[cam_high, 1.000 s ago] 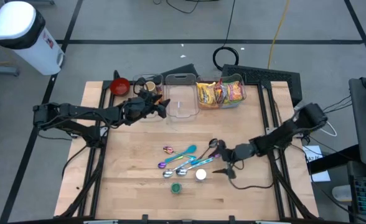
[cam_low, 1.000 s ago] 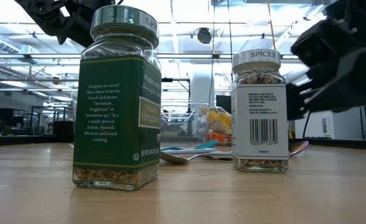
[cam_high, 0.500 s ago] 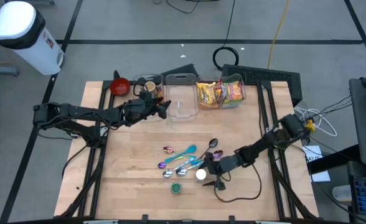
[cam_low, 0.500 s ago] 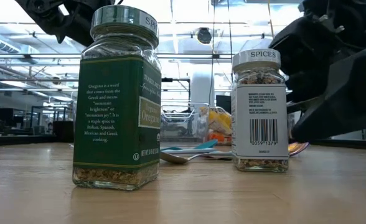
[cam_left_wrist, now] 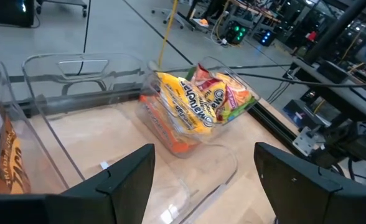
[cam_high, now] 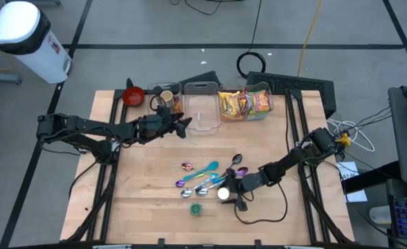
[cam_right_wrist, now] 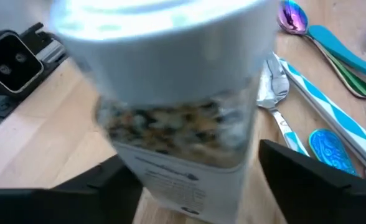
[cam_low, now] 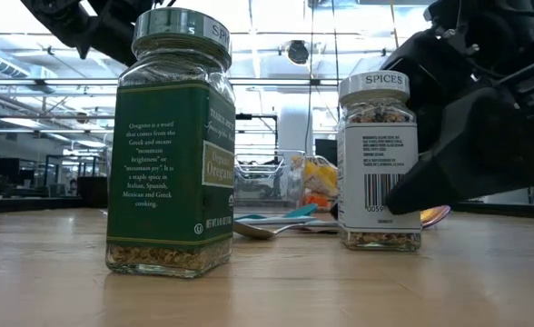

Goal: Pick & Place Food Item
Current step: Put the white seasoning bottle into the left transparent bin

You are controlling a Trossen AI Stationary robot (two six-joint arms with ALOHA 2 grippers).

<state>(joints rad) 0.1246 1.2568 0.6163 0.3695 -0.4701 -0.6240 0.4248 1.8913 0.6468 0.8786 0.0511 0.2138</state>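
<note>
A white-lidded spice jar (cam_high: 222, 195) (cam_low: 380, 163) stands upright on the wooden table near its front. My right gripper (cam_high: 230, 192) (cam_right_wrist: 189, 186) is open, low and nearly level, with one finger on each side of the jar's body (cam_right_wrist: 183, 143). A green-lidded oregano jar (cam_high: 197, 207) (cam_low: 172, 145) stands just to the jar's near left. My left gripper (cam_high: 184, 124) (cam_left_wrist: 201, 186) is open with nothing between its fingers. It hovers at the near edge of an empty clear bin (cam_high: 202, 114). My right gripper's fingers (cam_right_wrist: 307, 180) flank the spice jar's glass body below the lid, coming level from the table's right. I cannot tell whether they touch the glass. The jar stands upright on its base on the table.
Several coloured spoons (cam_high: 205, 174) lie just beyond the two jars. Along the far edge stand a clear bin of snack bags (cam_high: 245, 102) (cam_left_wrist: 195, 106), a bin with jars (cam_high: 165, 97) and a red bowl (cam_high: 133, 95). Bare wood lies to the near left and near right.
My right gripper has gone down and toward the table's left and near edge, from beside the spoons to the white-lidded jar, and now has a finger on each side of it. The jar has not moved. My left gripper has swung a little toward the near edge.
</note>
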